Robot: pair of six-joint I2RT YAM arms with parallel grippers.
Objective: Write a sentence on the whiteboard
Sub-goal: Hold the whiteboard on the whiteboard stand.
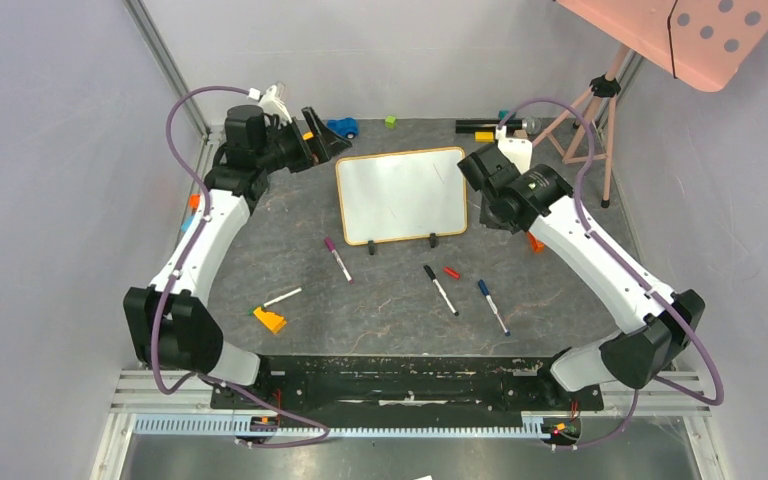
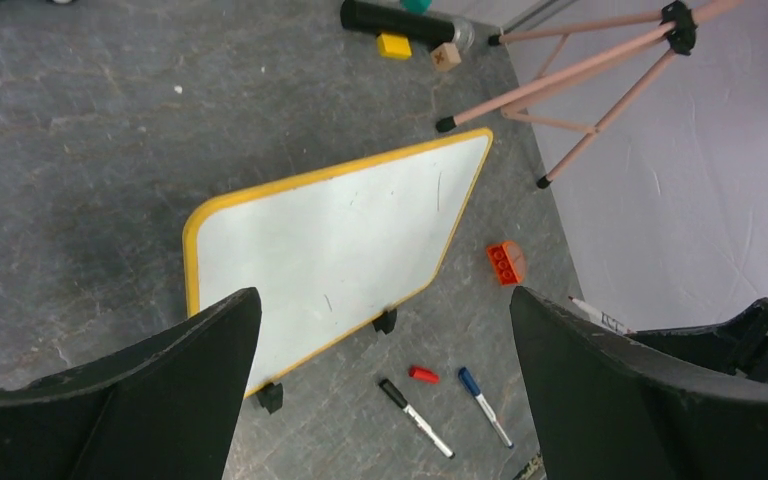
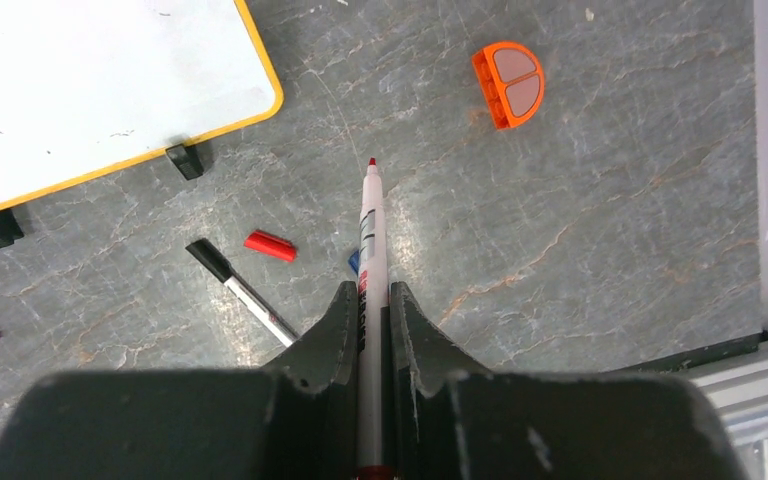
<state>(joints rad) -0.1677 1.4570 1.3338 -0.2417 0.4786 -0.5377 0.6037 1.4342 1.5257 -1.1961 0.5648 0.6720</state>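
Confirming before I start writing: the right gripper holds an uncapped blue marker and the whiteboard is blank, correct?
Not quite. The marker in the right gripper has a red tip, not blue; the right wrist view shows it. It is uncapped, and the whiteboard is blank.

A purple-capped white marker (image 1: 338, 259), a black-capped white marker (image 1: 440, 289) and a blue-capped white marker (image 1: 492, 306) lie on the dark grey marbled tabletop (image 1: 380, 325), a red pen cap (image 1: 451, 272) just beside the black-capped one. An orange half-round plastic brick (image 3: 508, 83) lies toward the right edge. At the far edge stand a blue toy car (image 1: 342, 127), a green cube (image 1: 390, 122) and a pink-legged tripod (image 1: 592, 122)
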